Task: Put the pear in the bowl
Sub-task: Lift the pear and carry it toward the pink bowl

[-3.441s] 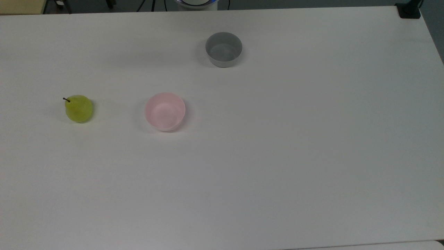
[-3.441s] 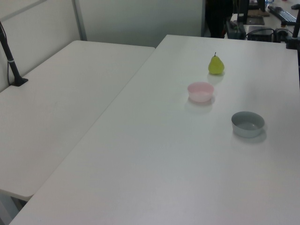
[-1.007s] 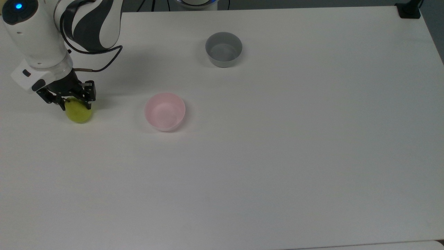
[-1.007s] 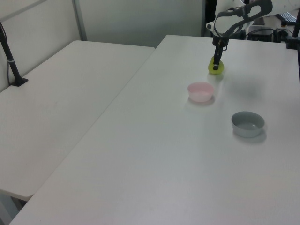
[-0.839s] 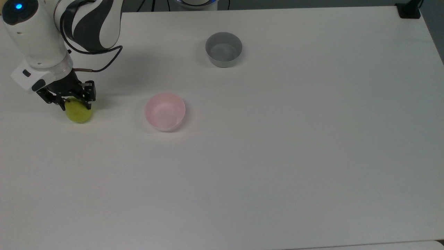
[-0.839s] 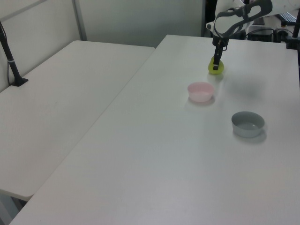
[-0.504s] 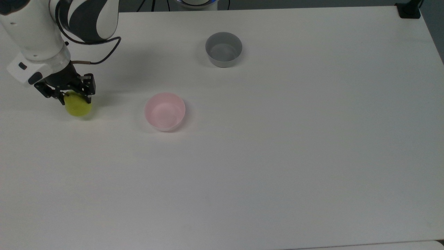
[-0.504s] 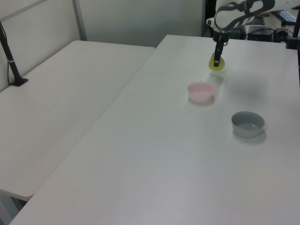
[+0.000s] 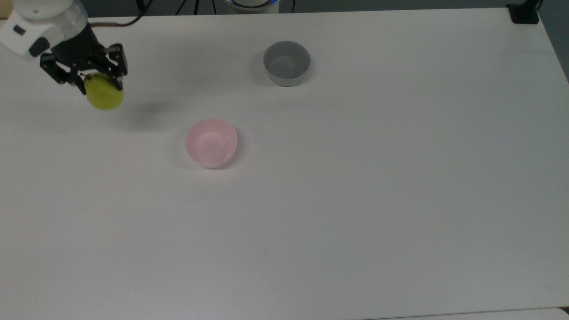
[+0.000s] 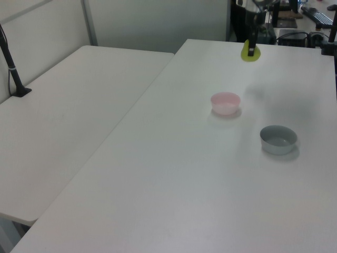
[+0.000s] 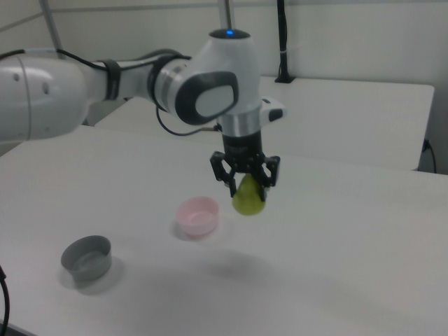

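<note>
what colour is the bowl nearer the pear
Pale pink bowl; clearest in the top view, nearer the pear.

Pear (image 9: 105, 97) is gripped by gripper (image 9: 98, 86) at the top view's upper left. Pink bowl (image 9: 211, 142) and grey bowl (image 9: 286, 63) are seen on white table (image 9: 355, 200).

Soft, even overhead light leaves the white table (image 9: 355, 200) bright with no glare. Shadows are faint: a diffuse smudge beneath the lifted pear (image 9: 105, 93), thin rims beside the pink bowl (image 9: 211, 142) and grey bowl (image 9: 286, 62). All views look slightly hazy.
</note>
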